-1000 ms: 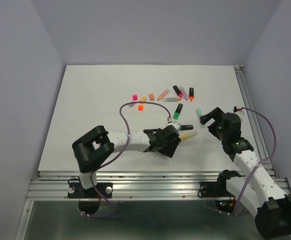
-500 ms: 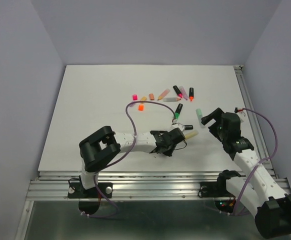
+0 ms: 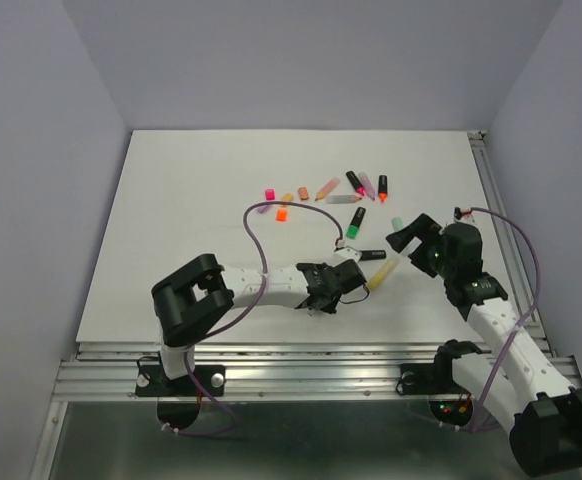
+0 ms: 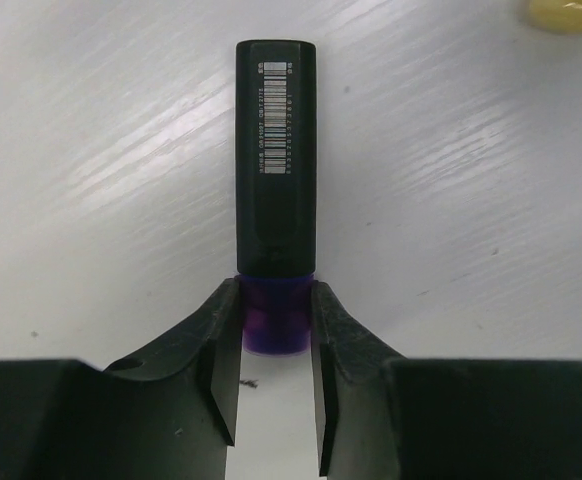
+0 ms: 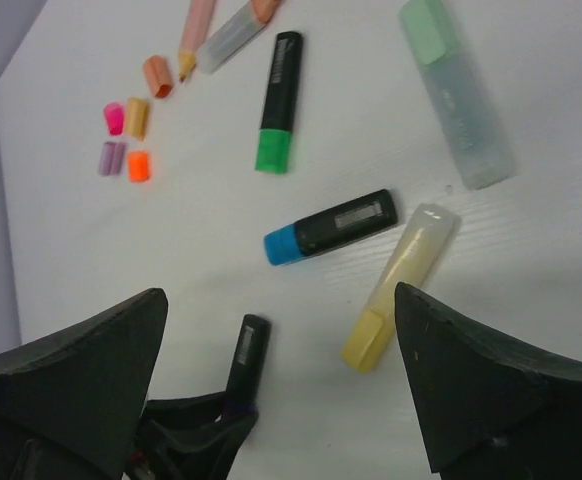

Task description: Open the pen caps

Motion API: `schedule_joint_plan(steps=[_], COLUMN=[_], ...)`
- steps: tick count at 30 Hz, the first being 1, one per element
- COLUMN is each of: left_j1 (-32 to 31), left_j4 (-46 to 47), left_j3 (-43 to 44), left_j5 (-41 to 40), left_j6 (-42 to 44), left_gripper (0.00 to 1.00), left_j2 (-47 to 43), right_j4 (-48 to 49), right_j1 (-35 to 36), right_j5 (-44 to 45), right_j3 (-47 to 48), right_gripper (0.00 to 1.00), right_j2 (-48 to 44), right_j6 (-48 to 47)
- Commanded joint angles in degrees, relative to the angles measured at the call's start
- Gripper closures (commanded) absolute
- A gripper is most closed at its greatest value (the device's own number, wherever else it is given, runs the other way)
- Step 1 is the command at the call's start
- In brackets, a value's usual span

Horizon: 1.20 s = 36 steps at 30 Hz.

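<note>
The left gripper [image 4: 274, 300] clamps its jaws on the purple cap [image 4: 275, 328], leaving the barrel [image 4: 275, 160] at 12 o'clock, likely for the right gripper [image 5: 279, 298], jaws apart.

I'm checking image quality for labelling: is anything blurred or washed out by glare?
Left wrist view: the black pen shows a sharp barcode, with glare streaks on the table. Right wrist view: pens crisp, the near fingers dark and soft-edged. Top view: even light, only faint shadows.
</note>
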Motion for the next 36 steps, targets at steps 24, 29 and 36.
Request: schedule_joint_plan(steps=[24, 29, 36], left_j1=[0.0, 0.3, 0.8], left_j4=[4.5, 4.5, 4.3], left_j3=[1.8, 2.3, 2.4], left_j5=[-10.3, -10.5, -10.5], left_j6=[-1.6, -1.1, -1.5], left_gripper=[1.00, 1.00, 1.00], left_j2=[-15.8, -16.5, -17.2], right_j4=[24.4, 27.1, 24.6], right_j1=[15.9, 18.4, 19.9], right_j5=[-18.9, -20.0, -16.0], right_j3=[10.2, 11.7, 14.1], right_gripper=[0.00, 0.24, 0.99], right_j2=[26.2, 29.6, 30.6], right_j6=[1.9, 2.2, -0.1])
